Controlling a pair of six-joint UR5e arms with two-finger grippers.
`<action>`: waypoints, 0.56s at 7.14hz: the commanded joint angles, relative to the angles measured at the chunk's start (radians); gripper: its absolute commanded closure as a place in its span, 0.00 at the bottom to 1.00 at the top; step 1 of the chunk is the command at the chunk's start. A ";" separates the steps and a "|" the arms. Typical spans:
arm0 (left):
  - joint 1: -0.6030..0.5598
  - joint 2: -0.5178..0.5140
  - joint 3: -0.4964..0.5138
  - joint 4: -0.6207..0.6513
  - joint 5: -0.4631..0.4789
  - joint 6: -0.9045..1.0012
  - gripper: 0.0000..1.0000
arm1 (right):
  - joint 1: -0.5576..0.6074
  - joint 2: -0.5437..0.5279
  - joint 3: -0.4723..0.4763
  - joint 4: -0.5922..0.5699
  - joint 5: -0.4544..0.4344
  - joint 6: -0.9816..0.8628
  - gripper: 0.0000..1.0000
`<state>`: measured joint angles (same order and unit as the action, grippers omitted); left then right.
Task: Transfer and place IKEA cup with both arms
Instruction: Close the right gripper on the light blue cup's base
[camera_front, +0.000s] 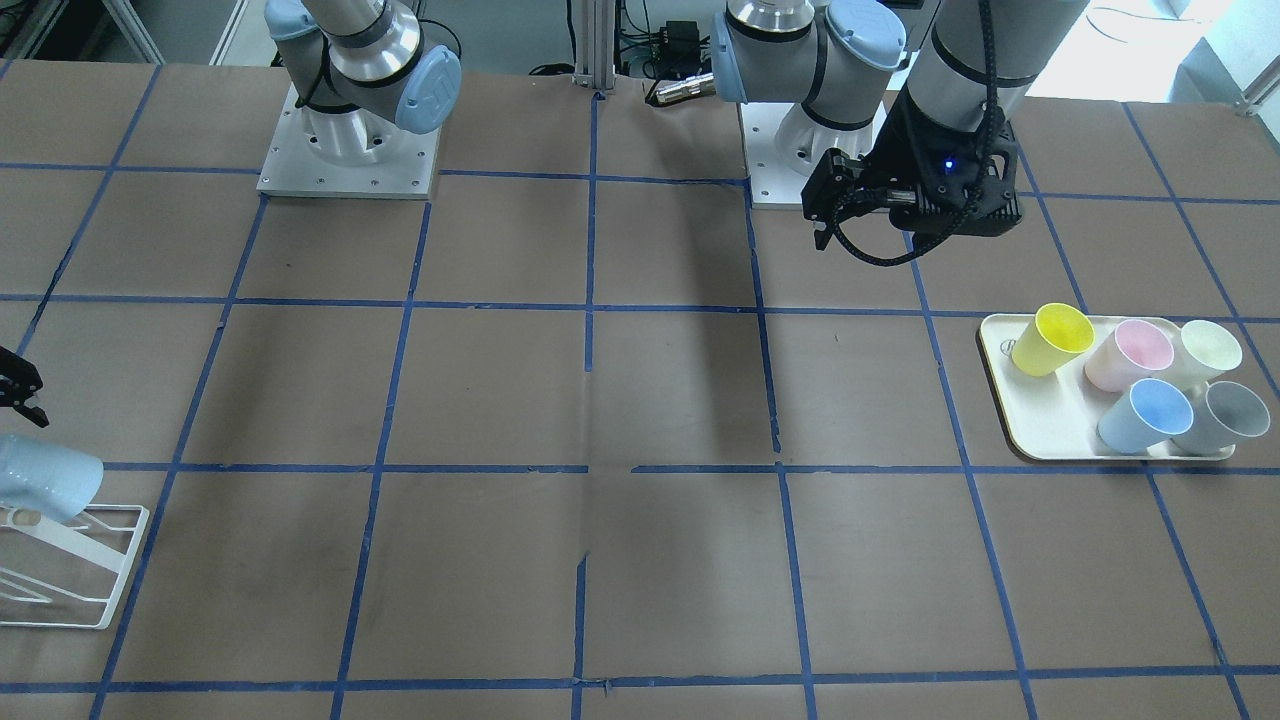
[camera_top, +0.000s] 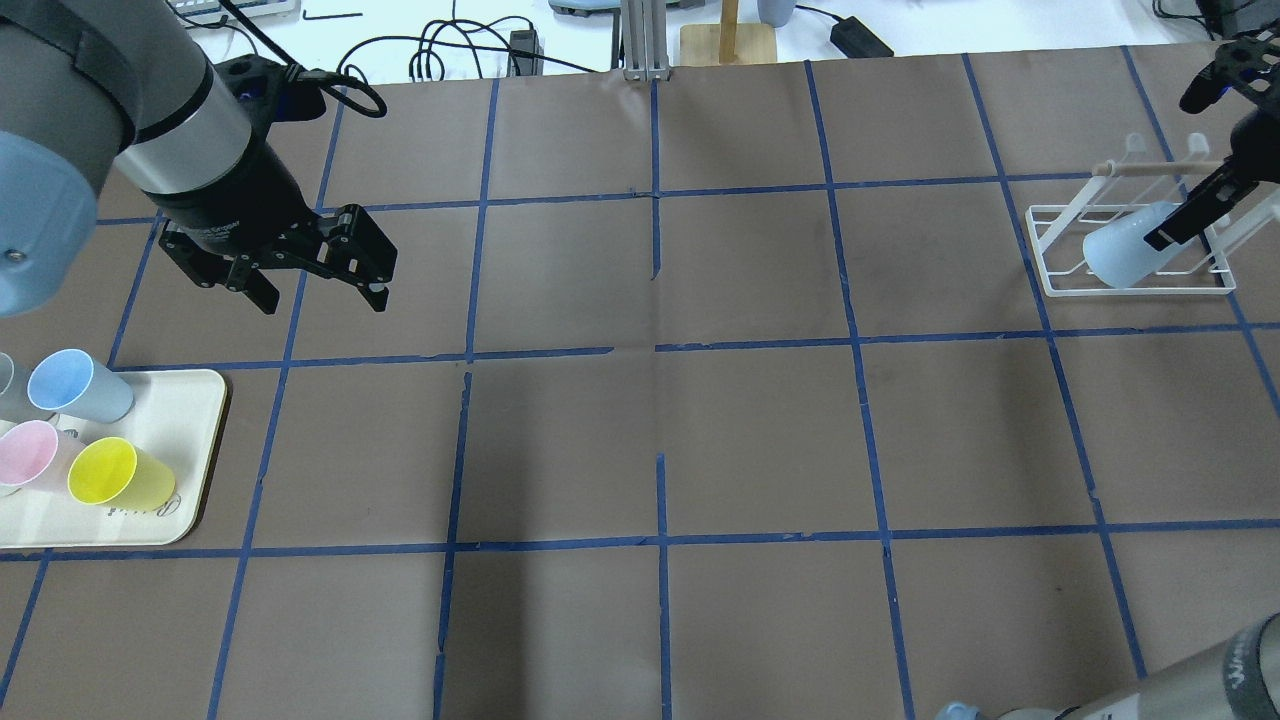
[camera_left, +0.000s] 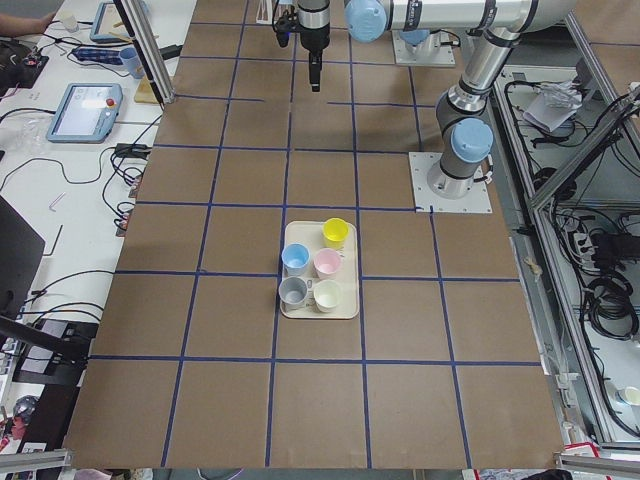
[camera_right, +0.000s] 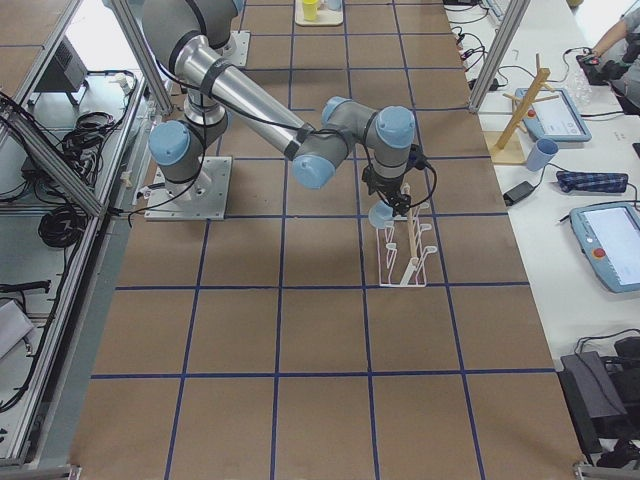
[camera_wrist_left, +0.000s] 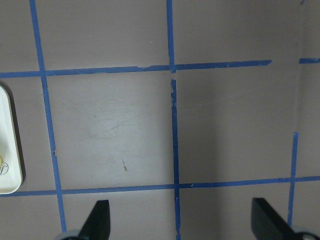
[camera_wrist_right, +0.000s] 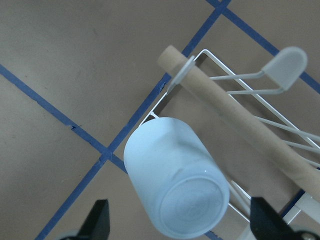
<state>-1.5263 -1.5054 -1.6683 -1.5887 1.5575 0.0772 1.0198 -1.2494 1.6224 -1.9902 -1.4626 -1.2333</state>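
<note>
Closest to me, at the robot's right end of the counter (camera_front: 640, 400), the IKEA cup (camera_front: 45, 480) sits mouth-down and tilted on the white wire rack (camera_top: 1120, 290). The right pincer (camera_wrist_right: 180, 220) hovers over it, spread wide. In its wrist view both fingers stand clear of the cup's sides and grip nothing. I'd say the picking step is only just starting. The next move calls for coming down and closing the fingers on the cup.

Further along, the tray (camera_front: 1050, 415) holds the yellow cup (camera_front: 1050, 340) and its pink, cream, blue and grey neighbours. Beyond it the left pincer (camera_top: 322, 295) hangs released and empty over bare counter.
</note>
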 joint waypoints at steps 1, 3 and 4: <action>0.000 -0.001 0.013 -0.001 0.001 -0.001 0.00 | 0.000 0.013 -0.001 -0.009 0.019 -0.005 0.00; -0.012 -0.004 0.015 0.003 -0.046 -0.016 0.00 | 0.000 0.018 0.005 -0.009 0.021 -0.006 0.00; -0.011 -0.009 0.015 0.001 -0.045 -0.016 0.00 | 0.000 0.022 0.005 -0.009 0.022 -0.005 0.00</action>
<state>-1.5345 -1.5098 -1.6544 -1.5876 1.5252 0.0658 1.0201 -1.2325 1.6264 -1.9987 -1.4421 -1.2390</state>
